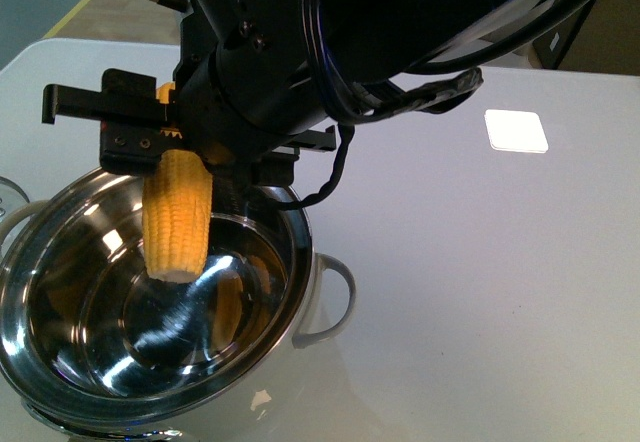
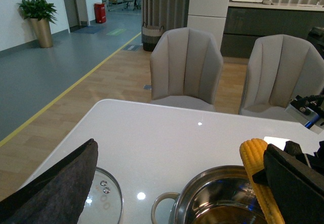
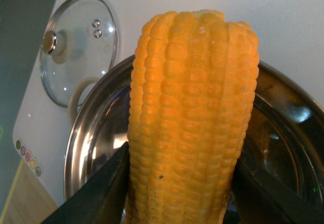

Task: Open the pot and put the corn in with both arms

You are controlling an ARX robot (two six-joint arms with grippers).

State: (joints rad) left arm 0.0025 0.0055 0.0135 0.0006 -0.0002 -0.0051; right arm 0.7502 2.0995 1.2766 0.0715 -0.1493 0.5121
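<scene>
Nearest us sits the pot point(image 1: 150, 332), its lid already off, so its shiny steel bowl is bare and ready; one looped side handle point(image 1: 335, 297) points right. Directly above its far half we hold the corn point(image 1: 177, 217) upright, blunt end down and clear of the steel, with its reflection showing on the inner wall. Hanging it vertically over the opening means a simple release should drop it inside and not onto the rim. Our right gripper point(image 1: 172, 152) is clamped on the cob's upper end; the right wrist view shows the dark fingers point(image 3: 96, 193) pressed against both sides of the kernels. Left of the pot, on the white table point(image 1: 480, 282), stands the glass lid point(image 3: 78, 46) with its knob, tilted up and well out of the drop path. Of our left gripper point(image 2: 50, 188) we see a dark padded finger near that lid, and the gripper is wide open. Beyond the far edge of the table stand two grey chairs point(image 2: 186, 67).
</scene>
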